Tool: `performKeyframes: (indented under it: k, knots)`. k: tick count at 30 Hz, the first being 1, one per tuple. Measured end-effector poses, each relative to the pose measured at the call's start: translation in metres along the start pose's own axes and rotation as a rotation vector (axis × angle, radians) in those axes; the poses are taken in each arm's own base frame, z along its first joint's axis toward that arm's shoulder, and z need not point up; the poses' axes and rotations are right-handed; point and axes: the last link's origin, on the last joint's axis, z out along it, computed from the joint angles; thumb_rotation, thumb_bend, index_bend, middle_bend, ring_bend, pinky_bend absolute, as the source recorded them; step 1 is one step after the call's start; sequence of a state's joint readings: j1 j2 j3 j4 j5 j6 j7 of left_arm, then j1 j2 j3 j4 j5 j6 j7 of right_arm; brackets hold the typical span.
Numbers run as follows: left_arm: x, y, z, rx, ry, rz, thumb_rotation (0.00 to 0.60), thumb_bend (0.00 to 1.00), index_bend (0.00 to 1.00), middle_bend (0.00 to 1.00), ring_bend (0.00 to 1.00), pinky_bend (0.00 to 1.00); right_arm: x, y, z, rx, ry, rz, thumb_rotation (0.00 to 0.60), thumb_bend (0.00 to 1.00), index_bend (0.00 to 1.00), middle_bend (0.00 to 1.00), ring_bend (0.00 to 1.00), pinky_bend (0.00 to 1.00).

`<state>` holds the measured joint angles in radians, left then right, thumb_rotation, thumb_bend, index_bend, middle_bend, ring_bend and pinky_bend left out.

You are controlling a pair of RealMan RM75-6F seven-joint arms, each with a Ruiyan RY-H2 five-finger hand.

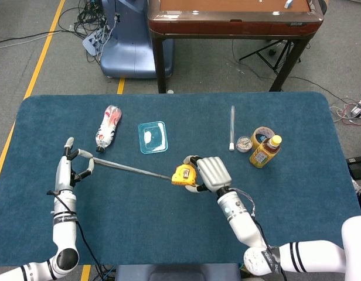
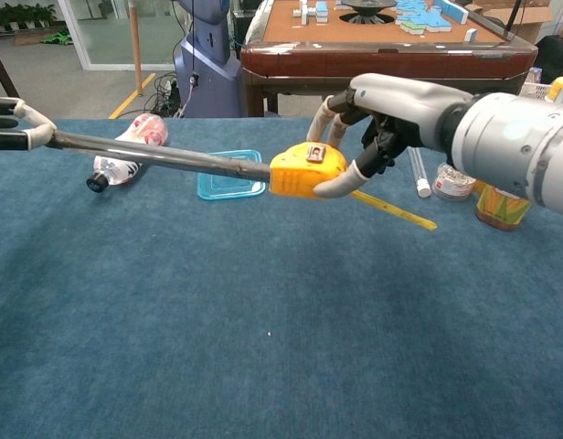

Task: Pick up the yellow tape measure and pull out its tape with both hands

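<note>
Now tape measure (image 1: 184, 174) inside right hand (image 1: 211, 173) fingers (image 2: 334, 186) — tape (image 1: 133, 170) pinched by left hand (image 1: 71, 167).

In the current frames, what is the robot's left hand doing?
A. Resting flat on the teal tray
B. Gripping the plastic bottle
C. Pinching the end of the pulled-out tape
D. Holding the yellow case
C: the left hand pinches the end of the tape, which stretches to the yellow tape measure held by the right hand, well clear of the plastic bottle and teal tray.
</note>
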<state>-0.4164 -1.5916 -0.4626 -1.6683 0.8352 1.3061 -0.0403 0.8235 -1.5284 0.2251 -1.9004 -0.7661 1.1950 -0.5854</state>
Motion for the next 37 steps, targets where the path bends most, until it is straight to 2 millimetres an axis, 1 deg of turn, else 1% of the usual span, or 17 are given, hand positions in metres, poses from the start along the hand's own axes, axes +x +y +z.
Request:
performKeyframes:
  k: [8, 19, 37]
  knots:
    - [0.007, 0.000, 0.000, -0.001, 0.009, -0.030, 0.600, 0.52, 0.50, 0.00, 0.00, 0.00, 0.003, 0.015, -0.006, -0.029, -0.009, 0.040, 0.600, 0.77, 0.88, 0.82, 0.80, 0.52]
    - [0.010, -0.002, 0.002, 0.002, 0.013, -0.043, 0.600, 0.52, 0.50, 0.00, 0.00, 0.00, 0.004, 0.032, -0.009, -0.052, -0.046, 0.112, 0.600, 0.77, 0.88, 0.82, 0.80, 0.52]
    - [0.016, -0.006, 0.004, 0.009, 0.026, -0.047, 0.600, 0.52, 0.49, 0.00, 0.00, 0.00, 0.007, 0.056, -0.032, -0.085, -0.046, 0.111, 0.600, 0.77, 0.88, 0.82, 0.81, 0.52]
